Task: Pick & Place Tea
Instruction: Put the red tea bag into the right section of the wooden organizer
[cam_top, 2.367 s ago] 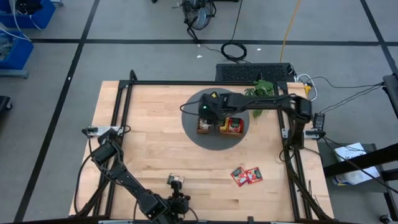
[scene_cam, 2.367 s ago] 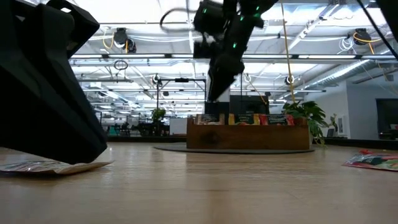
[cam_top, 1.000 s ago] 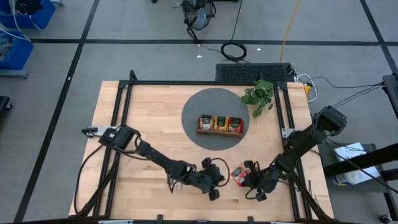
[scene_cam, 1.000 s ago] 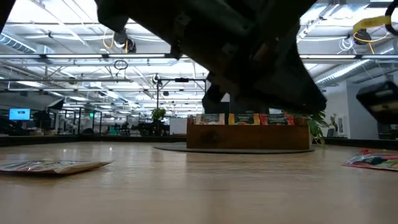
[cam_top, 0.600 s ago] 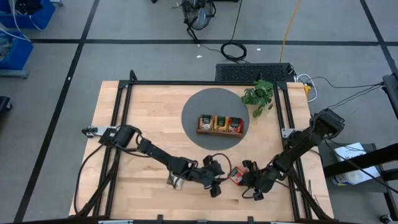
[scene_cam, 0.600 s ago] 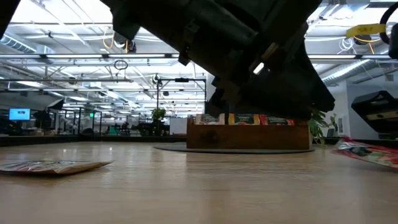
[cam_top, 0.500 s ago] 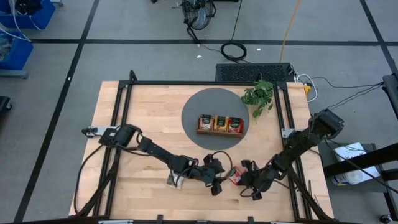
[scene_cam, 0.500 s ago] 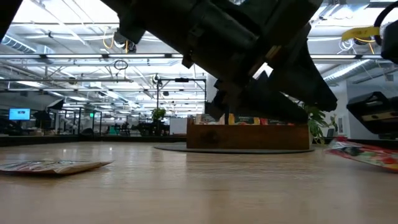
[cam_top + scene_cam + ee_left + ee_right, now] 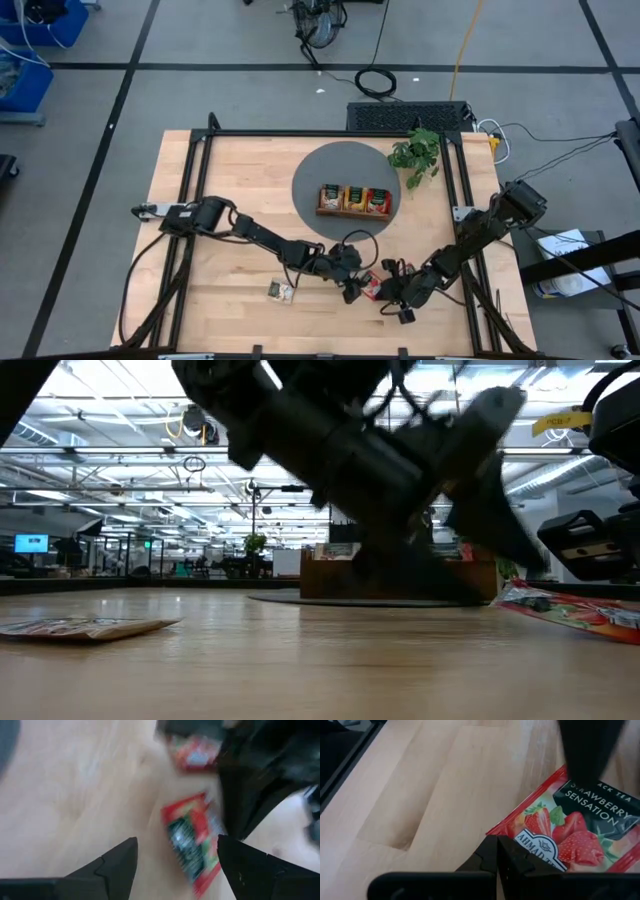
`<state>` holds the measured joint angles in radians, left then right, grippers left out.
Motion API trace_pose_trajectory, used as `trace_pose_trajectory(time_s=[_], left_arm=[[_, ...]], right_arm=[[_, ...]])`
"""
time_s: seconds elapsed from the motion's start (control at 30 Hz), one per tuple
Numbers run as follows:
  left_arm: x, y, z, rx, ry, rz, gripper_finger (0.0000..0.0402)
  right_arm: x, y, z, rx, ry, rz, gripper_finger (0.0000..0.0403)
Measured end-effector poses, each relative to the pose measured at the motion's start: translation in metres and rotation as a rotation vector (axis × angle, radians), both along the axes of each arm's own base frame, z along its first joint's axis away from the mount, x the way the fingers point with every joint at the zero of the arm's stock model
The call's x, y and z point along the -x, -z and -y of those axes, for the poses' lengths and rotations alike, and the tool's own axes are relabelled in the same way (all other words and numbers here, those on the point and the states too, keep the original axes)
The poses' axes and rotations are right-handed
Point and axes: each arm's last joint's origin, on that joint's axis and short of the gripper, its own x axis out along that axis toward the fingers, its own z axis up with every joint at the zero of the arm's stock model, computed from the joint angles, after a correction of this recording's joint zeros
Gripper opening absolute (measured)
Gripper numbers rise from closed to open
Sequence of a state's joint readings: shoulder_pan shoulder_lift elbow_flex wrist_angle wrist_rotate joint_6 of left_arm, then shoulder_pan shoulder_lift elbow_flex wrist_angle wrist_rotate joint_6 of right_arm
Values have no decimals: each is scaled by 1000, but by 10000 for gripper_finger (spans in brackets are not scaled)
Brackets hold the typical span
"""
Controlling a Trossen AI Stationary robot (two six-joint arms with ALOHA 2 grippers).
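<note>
**Red strawberry packet between my two grippers at the near edge**

The red tea packet [image 9: 570, 832] is tilted, its left end raised off the wooden table [image 9: 240, 190], near the near edge and a little right of the middle. In my left wrist view a second red packet [image 9: 196, 751] shows beyond it, partly hidden by my other arm. My left gripper [image 9: 353, 291] is just left of the packet with its fingers spread wide, holding nothing; the packet sits between them in that wrist's view. My right gripper [image 9: 392, 297] comes in from the right, fingers [image 9: 495, 855] pressed tight together with their tips at the packet's corner. Whether they pinch it I cannot tell. A beige packet [image 9: 280, 292] lies alone farther left. Beyond, the wooden tray [image 9: 354, 211] with its filled compartments stands on a grey round mat [image 9: 310, 180], a green plant [image 9: 416, 155] at its right
</note>
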<state>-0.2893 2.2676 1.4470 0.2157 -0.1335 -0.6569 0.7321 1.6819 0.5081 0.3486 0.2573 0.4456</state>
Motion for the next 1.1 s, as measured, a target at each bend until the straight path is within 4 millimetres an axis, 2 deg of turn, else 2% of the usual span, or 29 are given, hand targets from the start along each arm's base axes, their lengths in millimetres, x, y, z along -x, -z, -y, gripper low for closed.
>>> trace_pose_trajectory(time_s=[0.1,0.27,0.37,0.5,0.73,0.77,0.97,1.1], left_arm=[[-2,11,-2,34,13,-8,273],[-5,14,-1,49,51,20,273],[-6,14,0,50,84,36,259],[-6,14,1,46,100,39,199],[-7,11,4,-7,178,94,24],[-7,11,4,-8,181,94,13],[-4,9,3,-33,191,61,5],[5,-10,3,-78,213,-23,5]], right_arm=[[3,3,5,-14,10,14,0],[10,8,12,-46,26,34,0],[11,9,14,-53,27,42,0],[11,9,14,-50,24,43,0],[11,9,14,-27,3,50,0],[11,9,14,-24,1,52,0],[9,7,13,-9,-2,90,0],[4,-1,7,-54,-66,181,2]])
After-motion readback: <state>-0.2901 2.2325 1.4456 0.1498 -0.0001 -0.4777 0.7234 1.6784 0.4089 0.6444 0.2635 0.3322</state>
